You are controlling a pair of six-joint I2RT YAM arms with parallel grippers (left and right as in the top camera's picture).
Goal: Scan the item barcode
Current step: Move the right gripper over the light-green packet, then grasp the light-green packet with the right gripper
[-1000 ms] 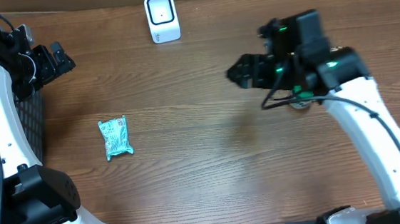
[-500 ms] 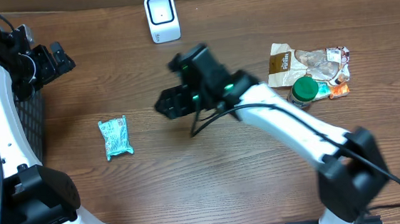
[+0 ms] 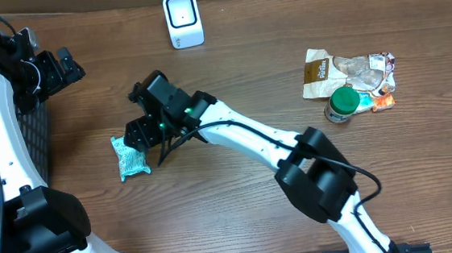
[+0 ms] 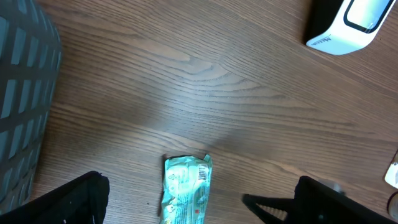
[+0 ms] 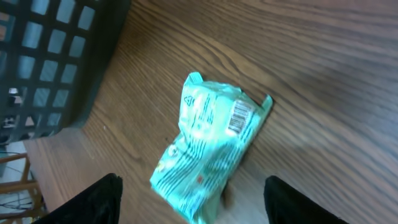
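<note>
Inspected a wooden worktop (image 3: 240, 198) carrying everything in view. Found a dark mesh basket (image 3: 39, 137) at its left edge.

Noted the right arm (image 3: 243, 137) stretched across the worktop to the left side, with the right gripper (image 3: 141, 131) poised over the task's item. Jaws found spread, one finger to each side of the item in the right wrist view, pinching nothing. Noted the left gripper (image 3: 66, 66) near the basket, apart from the item. Jaws spread wide, empty.

Located the white scanner (image 3: 183, 20) upright at the far edge, well apart from the item. Recorded a heap of snack bags (image 3: 351, 72) and a green-lidded jar (image 3: 342, 103) on the right, touching each other, well apart from the work.

Located the item, a teal packet (image 3: 131, 156), lying flat on the worktop near the basket, with its barcode (image 5: 239, 117) facing up near one end.

Judged step in hand: closing on the packet for pickup; scan not yet done.

Risks judged from here:
- Pinching across the barcode end, hiding the code from the scanner.
- Skating the slick wrapper along the wood instead of lifting it, through jaws set too high or off-centre.
- Crumpling the film and distorting the bars, through too hard a squeeze.
- Pushing the packet against the basket, through a sideways approach.
</note>
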